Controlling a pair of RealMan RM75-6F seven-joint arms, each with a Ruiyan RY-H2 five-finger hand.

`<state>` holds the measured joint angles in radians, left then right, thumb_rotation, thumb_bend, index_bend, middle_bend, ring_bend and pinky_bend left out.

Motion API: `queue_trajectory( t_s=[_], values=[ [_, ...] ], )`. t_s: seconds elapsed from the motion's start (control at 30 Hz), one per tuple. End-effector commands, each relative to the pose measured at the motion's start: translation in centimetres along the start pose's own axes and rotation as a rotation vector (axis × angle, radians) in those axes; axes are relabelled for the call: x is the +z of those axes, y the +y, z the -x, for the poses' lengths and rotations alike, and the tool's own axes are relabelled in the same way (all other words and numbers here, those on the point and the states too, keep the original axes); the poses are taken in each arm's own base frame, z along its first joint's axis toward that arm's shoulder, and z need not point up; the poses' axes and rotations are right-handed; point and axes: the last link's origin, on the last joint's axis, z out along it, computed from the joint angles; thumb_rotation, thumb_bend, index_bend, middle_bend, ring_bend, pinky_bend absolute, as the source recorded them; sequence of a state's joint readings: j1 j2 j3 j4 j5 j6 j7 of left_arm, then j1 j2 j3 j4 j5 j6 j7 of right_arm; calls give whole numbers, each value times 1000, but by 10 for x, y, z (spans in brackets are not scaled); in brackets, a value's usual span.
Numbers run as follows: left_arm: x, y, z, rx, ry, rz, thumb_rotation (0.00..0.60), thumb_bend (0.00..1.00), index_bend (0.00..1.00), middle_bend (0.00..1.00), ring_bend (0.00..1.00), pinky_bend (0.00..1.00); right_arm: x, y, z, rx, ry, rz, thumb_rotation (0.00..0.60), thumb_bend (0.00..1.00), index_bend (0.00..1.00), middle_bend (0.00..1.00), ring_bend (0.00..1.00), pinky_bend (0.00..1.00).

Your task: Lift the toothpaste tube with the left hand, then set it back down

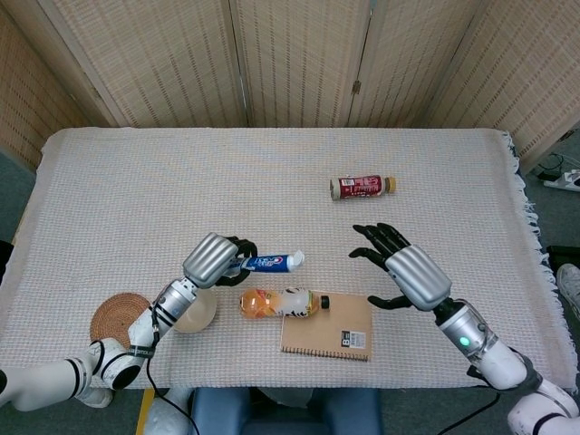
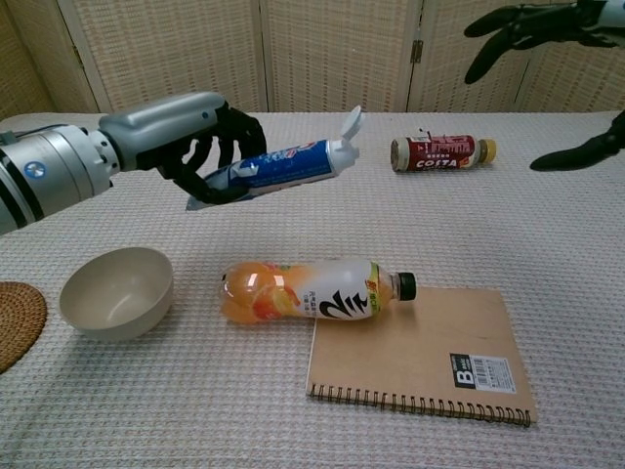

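Stood draped in a pale woven cloth [image 1: 272, 172]. Bore a red bottle [image 1: 362, 187] lying far back, an orange bottle [image 2: 312, 291] touching a notebook [image 2: 420, 357], plus a bowl [image 2: 117, 291] beside a coaster [image 2: 18, 322].

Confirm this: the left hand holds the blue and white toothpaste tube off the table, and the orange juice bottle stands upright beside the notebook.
Wrong on one point: the orange juice bottle lies on its side, as the chest view shows. The left hand does hold the blue and white toothpaste tube off the table, beside the notebook.

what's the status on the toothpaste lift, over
Left hand grips toothpaste tube, tube clear of the table. Right hand open, holding nothing. Orange bottle lies on its side below the tube.
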<state>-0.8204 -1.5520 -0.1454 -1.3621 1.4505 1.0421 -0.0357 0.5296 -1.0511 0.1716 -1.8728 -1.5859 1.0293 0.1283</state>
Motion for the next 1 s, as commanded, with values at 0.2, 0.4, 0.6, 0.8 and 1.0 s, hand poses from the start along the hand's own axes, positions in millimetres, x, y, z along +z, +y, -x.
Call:
queue_trajectory(
  t_s=[0.2,0.4,0.6,0.8,1.0],
  values=[
    [0,14,-6,8,-9,-1,600,794,736,735,663,734,48,-37,10,36,-63,-88,600,247,285,52,0,0],
    [0,20,-8,15,-13,-7,600,794,736,735,663,735,62,-49,12,31,-85,-110,600,248,294,52,0,0],
    [-1,23,-9,9,-13,-9,600,796,739,738,667,734,65,-52,14,16,-102,-101,600,248,306,52,0,0],
    [-4,19,-10,-8,-14,-17,600,799,742,743,672,735,63,-47,17,11,-117,-73,600,247,311,54,0,0],
    [-7,15,-10,-14,-6,-19,600,801,746,746,673,734,61,-43,17,10,-120,-53,600,248,315,58,0,0]
  ],
)
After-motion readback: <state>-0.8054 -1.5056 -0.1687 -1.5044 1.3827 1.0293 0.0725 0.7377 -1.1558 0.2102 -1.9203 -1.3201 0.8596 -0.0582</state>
